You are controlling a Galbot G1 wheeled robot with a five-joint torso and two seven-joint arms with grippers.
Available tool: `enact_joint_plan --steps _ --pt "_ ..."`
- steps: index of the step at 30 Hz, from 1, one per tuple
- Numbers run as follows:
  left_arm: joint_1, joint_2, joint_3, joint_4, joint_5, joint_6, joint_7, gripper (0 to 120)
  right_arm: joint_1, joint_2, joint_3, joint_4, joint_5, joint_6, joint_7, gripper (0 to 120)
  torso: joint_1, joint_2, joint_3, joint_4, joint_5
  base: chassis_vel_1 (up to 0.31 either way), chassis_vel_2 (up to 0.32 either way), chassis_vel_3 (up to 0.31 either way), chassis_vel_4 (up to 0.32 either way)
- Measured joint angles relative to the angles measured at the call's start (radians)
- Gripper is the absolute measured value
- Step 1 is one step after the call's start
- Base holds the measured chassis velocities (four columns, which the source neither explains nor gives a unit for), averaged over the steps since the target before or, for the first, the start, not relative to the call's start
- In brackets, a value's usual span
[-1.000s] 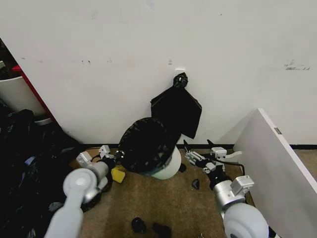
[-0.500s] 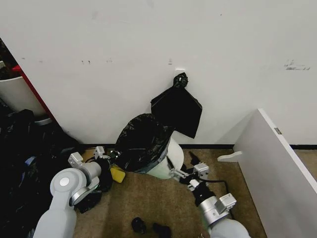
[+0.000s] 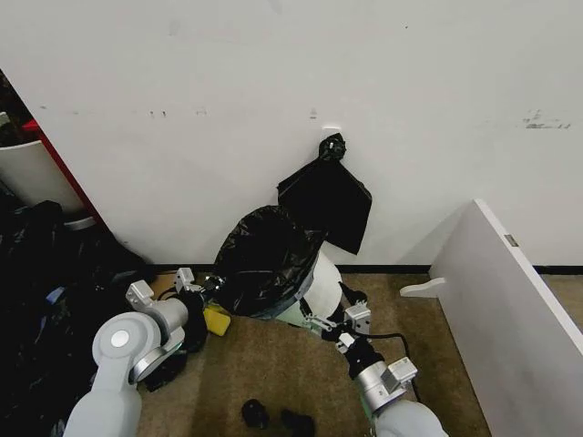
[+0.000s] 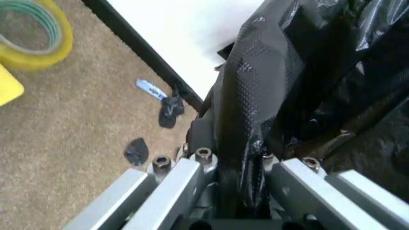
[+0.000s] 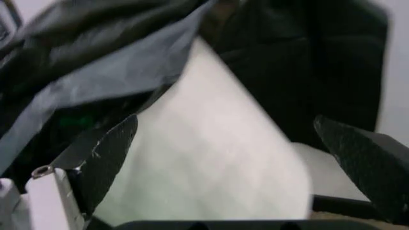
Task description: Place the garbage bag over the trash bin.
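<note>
The white trash bin (image 3: 319, 289) leans tilted on the carpet by the wall, and the glossy black garbage bag (image 3: 264, 258) is draped over its mouth and upper side. At the bin's left, my left gripper (image 3: 204, 281) is shut on a fold of the bag's edge. The left wrist view shows that black fold (image 4: 255, 105) pinched in the left gripper (image 4: 246, 160). My right gripper (image 3: 326, 320) is low against the bin's right side. It is open (image 5: 225, 122), with the bin's white wall (image 5: 211, 163) between its fingers and the bag (image 5: 108, 72) just above.
Flat black bags (image 3: 325, 196) hang from a knot on the wall right behind the bin. A white board (image 3: 510, 309) slants at the right. Dark bags (image 3: 46, 300) are heaped at the left, below a white tub (image 3: 32, 173). A yellow tape roll (image 4: 32, 38) and black scraps (image 3: 255, 414) lie on the carpet.
My right arm has swung in from the right and come down against the bin's side. The left arm has drawn back a little, still holding the bag, and more of the bin now shows.
</note>
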State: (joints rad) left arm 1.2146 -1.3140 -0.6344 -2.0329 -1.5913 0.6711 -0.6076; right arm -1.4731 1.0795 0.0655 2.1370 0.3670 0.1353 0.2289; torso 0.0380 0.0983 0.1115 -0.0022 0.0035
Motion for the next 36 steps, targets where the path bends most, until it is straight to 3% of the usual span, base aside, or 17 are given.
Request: enact_joint_plan --steps 5,10,21,36 --pt "-0.005 0.008 -0.006 0.0 0.001 -0.003 0.008 1 -0.046 -0.025 0.028 0.078 0.21 0.053 -0.03 100 0.0 0.0 0.0 0.0 0.0 0.0 0.0 0.0 0.0" --pt "-0.004 0.004 -0.004 0.005 0.004 -0.003 0.014 1 -0.054 -0.016 -0.002 0.107 0.299 0.082 -0.13 100 0.0 0.0 0.0 0.0 0.0 0.0 0.0 0.0 0.0" --pt "0.001 -0.002 0.004 -0.015 0.002 -0.004 0.019 1 0.0 0.03 -0.031 -0.005 0.184 0.082 -0.174 100 0.0 0.0 0.0 0.0 0.0001 0.0 0.0 0.0 0.0" --pt "0.015 -0.001 -0.002 -0.053 -0.024 -0.003 0.018 1 0.024 0.043 -0.019 -0.061 0.164 0.082 -0.169 100 0.0 0.0 0.0 0.0 0.0 0.0 0.0 0.0 0.0"
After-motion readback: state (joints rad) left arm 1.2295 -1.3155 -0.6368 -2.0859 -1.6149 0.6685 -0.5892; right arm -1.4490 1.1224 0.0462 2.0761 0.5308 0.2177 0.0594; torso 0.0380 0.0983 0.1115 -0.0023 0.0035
